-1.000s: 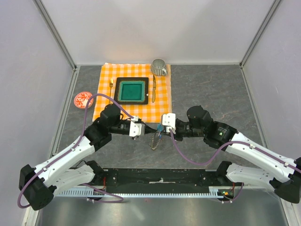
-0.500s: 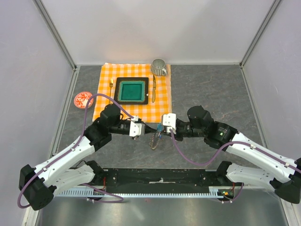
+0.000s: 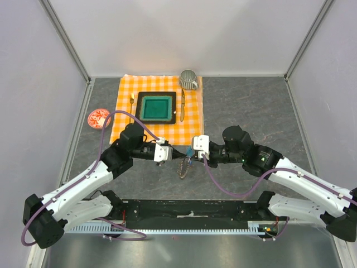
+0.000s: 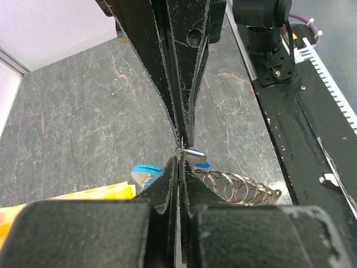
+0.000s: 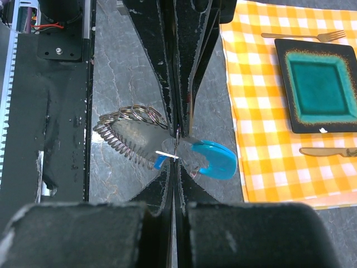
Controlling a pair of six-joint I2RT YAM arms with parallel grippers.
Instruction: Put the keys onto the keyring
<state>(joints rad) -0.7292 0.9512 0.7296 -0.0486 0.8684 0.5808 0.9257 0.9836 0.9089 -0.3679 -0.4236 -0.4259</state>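
Keyring, blue-tagged key at meeting tips: left fingers, right fingers closed.

Lab test booth: plain white walls, aluminium frame.

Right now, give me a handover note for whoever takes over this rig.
Left gripper: jaws shut.
Right gripper: jaws shut, tip to tip with the left.
The coiled keyring sits just below the meeting tips, with the blue-tagged key at the tips beside it.
Done: key and keyring are together at the jaws.
Left: I cannot tell whether the key is threaded on, so check that. Another key is in view.
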